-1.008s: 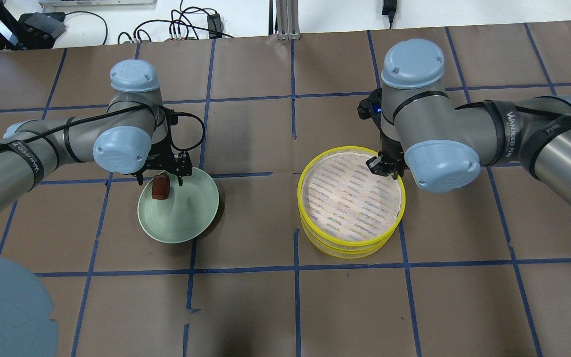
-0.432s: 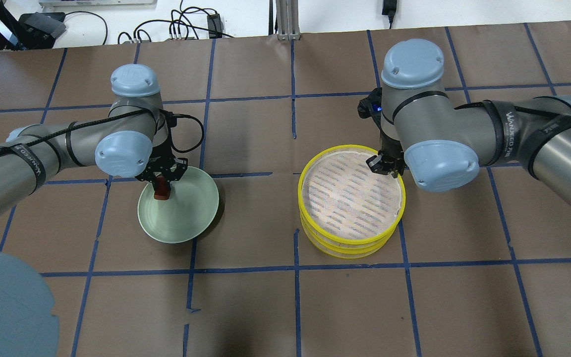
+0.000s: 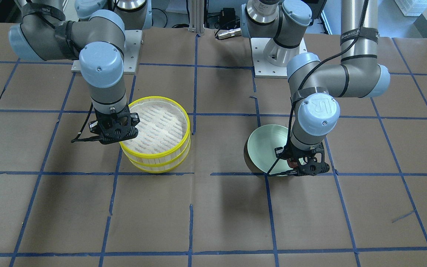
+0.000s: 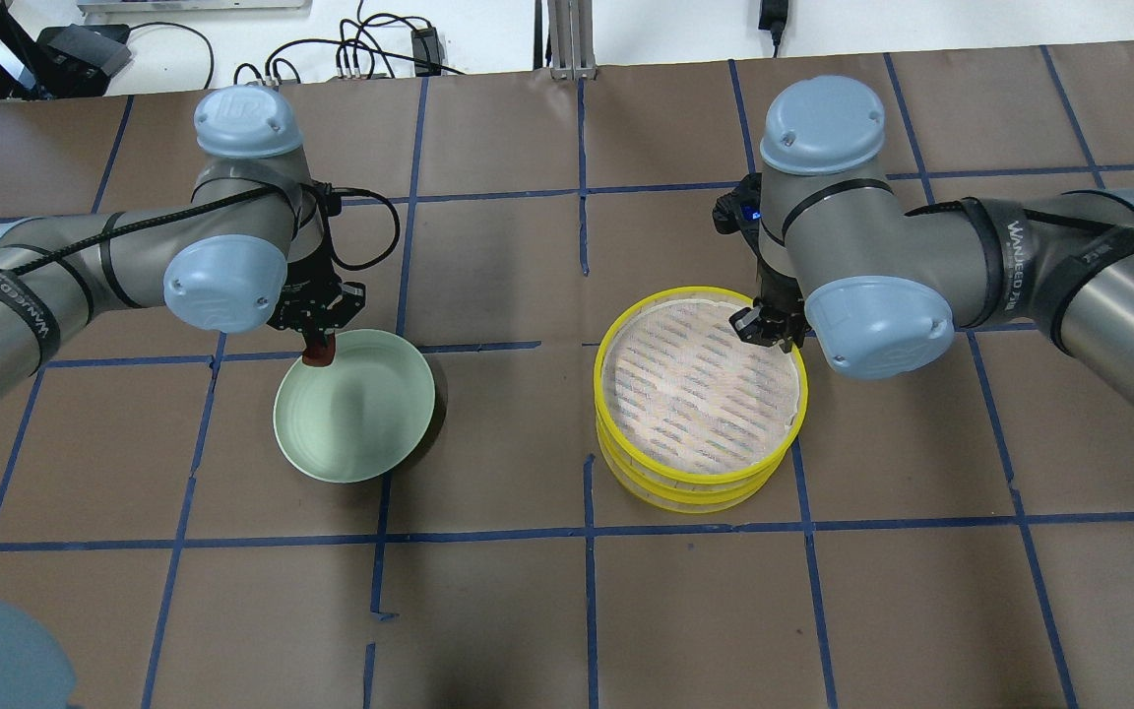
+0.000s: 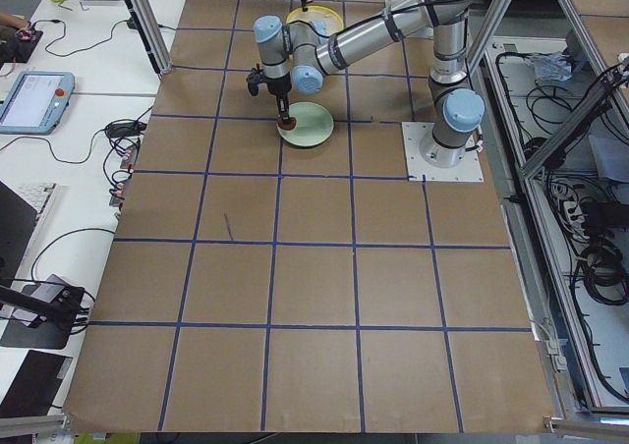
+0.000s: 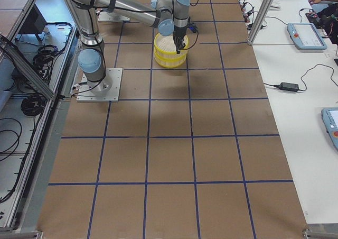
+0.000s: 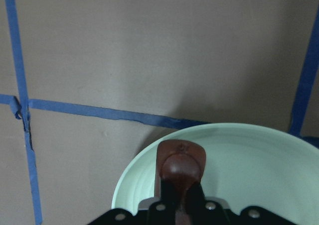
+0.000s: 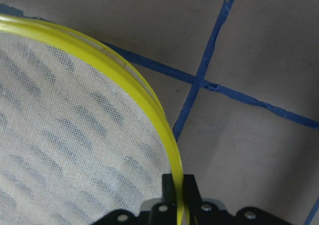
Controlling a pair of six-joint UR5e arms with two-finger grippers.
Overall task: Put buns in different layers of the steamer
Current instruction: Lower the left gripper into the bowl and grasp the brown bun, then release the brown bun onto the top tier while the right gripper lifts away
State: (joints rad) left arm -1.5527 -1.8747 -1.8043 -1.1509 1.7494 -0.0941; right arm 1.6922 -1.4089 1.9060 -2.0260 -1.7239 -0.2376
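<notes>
The left gripper hangs straight down over the edge of the pale green plate, its fingers closed on the dark reddish-brown bun. The bun stands on end between them, over the part of the plate's rim farthest from the robot and away from the steamer. Whether its underside touches the plate cannot be told from these views. The plate sits on the brown paper tabletop, which is ruled into squares by blue tape lines, and one of those lines runs just past the plate's far edge. Well apart from the plate, on the robot's right half, the two steamer layers stand stacked. The upper tray rests squarely on the lower tray, and the upper one's white perforated liner lies open to the overhead camera. The right gripper comes down at the far right edge of that stack, and its fingers are clamped on the upper tray's bright yellow rim (one finger inside the ring, one outside, as the wrist camera shows).
</notes>
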